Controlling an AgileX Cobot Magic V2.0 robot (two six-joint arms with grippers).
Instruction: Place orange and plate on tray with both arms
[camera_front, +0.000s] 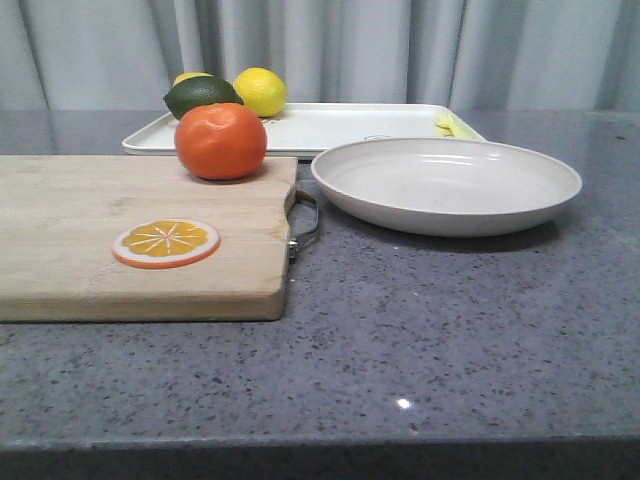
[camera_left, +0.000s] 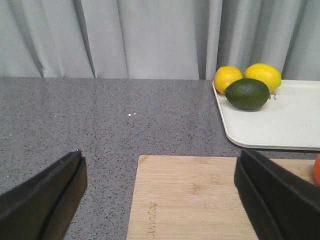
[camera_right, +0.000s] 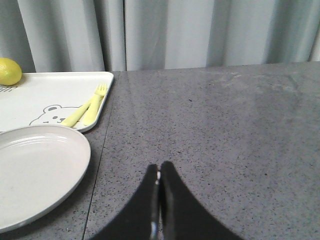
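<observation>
The orange (camera_front: 221, 140) sits on the far right corner of a wooden cutting board (camera_front: 80, 250); only its edge (camera_left: 317, 170) shows in the left wrist view. The off-white plate (camera_front: 446, 184) rests on the counter right of the board, just in front of the white tray (camera_front: 330, 128). It also shows in the right wrist view (camera_right: 35, 175), with the tray (camera_right: 45, 100) behind it. My left gripper (camera_left: 160, 192) is open and empty over the board's far left part. My right gripper (camera_right: 160, 172) is shut and empty over bare counter beside the plate. Neither gripper shows in the front view.
A flat orange slice (camera_front: 166, 243) lies on the board. Two lemons (camera_front: 260, 91) and a dark green lime (camera_front: 202, 96) sit at the tray's far left end. Yellow-green forks (camera_right: 90, 107) lie at the tray's right end. A grey curtain hangs behind the counter.
</observation>
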